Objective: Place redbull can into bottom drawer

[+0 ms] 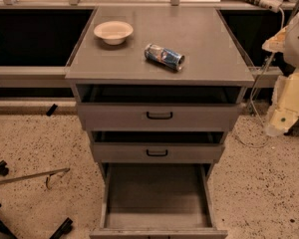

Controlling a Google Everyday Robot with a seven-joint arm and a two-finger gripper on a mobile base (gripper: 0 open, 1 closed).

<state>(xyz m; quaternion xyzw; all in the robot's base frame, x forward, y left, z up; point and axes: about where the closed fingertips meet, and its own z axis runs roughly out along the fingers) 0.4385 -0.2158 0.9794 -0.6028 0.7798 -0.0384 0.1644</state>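
The redbull can (164, 57) lies on its side on the grey cabinet top (204, 49), right of the middle. The bottom drawer (157, 218) is pulled out wide towards me and its grey tray is empty. My gripper (280, 119) hangs at the right edge of the view, beside the cabinet and higher than its top. It is well apart from the can and holds nothing that shows.
A cream round bowl (113, 32) sits on the cabinet top, left of the can. Two shallower drawers with black handles (159, 115) (157, 153) stand slightly open above the bottom one. Chair legs (5, 183) are on the floor at left. Cables (259, 108) hang at right.
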